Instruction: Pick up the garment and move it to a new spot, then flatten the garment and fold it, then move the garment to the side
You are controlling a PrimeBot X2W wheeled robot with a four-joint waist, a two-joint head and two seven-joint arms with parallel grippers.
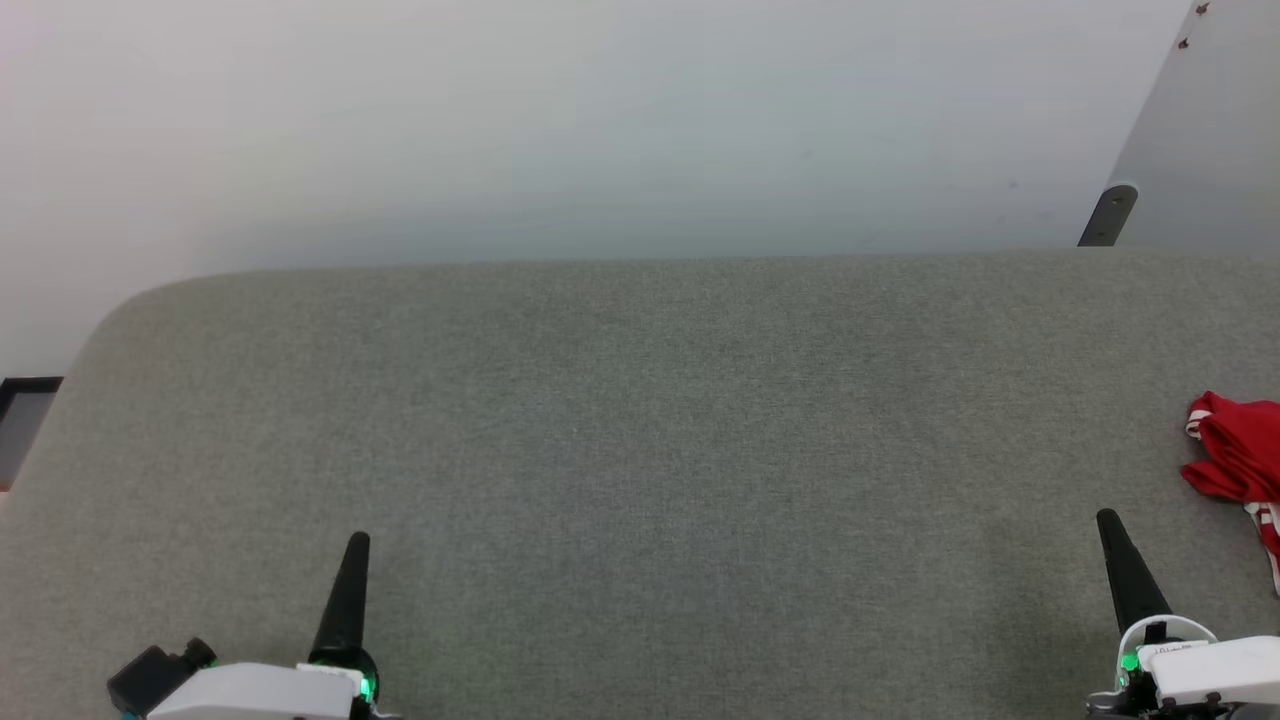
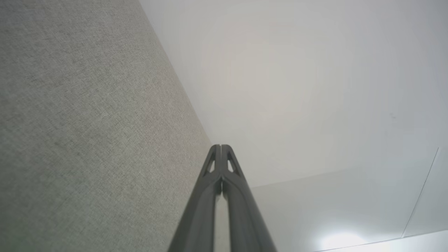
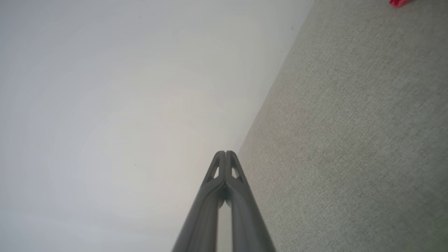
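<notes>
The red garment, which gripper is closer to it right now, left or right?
Right. The right gripper, shut, sits close beside the crumpled red garment without touching it; the left gripper, also shut, is far across the grey surface on the other side.

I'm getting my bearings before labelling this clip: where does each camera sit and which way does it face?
Head view: on the head, facing forward and down over the grey fabric surface toward the wall; left tool lower left, right tool lower right; red garment at right edge.
Left wrist view: on that wrist, looking along the shut left tool; surface left, wall beyond.
Right wrist view: on that wrist, along the shut right tool; surface right, garment's tip at top.
Shared: head and right wrist views both show the garment.
</notes>
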